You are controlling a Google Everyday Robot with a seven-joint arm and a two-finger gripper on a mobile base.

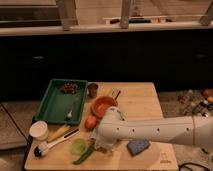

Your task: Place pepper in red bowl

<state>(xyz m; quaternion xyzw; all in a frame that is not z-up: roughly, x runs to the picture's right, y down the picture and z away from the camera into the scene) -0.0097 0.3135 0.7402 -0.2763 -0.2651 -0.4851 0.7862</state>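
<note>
Low at mid-frame, the hand hangs over the upper end of the pepper on the counter; whether it grips, I cannot tell. Likely the pick-up step; next, lift it up-frame into the red bowl.

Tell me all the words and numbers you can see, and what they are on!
No text can be read here.
Small dark mark near the front right corner of the wooden table: too blurred to read.
Gripper, low over the table beside the pepper: no writing shows; none on the red bowl either.
</note>
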